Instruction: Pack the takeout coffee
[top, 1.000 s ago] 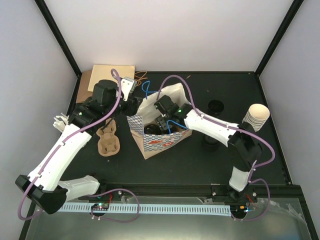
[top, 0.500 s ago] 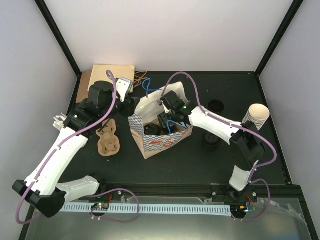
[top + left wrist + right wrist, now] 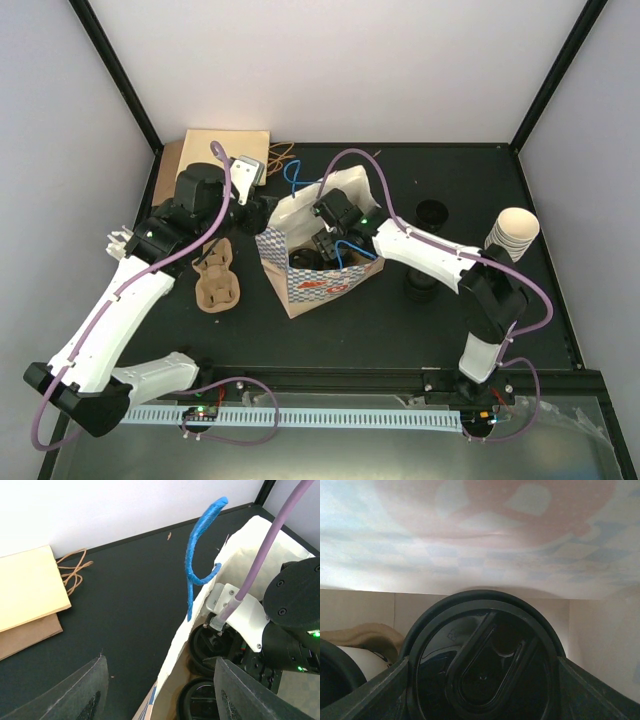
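Observation:
The takeout coffee shows as a round black lid filling the right wrist view; its cup is hidden beneath. My right gripper is down inside the blue-checked paper bag, shut on that lid, with a finger against the rim on each side. In the top view the right gripper sits within the bag's mouth. My left gripper is open, its fingers held above the bag's left wall, clear of it. Two other black lids lie in the bag.
A stack of cream cups stands at the right. Loose black lids and a lid stack lie right of the bag. A cardboard cup carrier is left of it, brown paper bags at the back left. Blue bag handles stick up.
My right wrist shifted slightly right, then back left, staying in the bag, jaws unchanged. The left gripper drew slightly back and left above the bag's rim.

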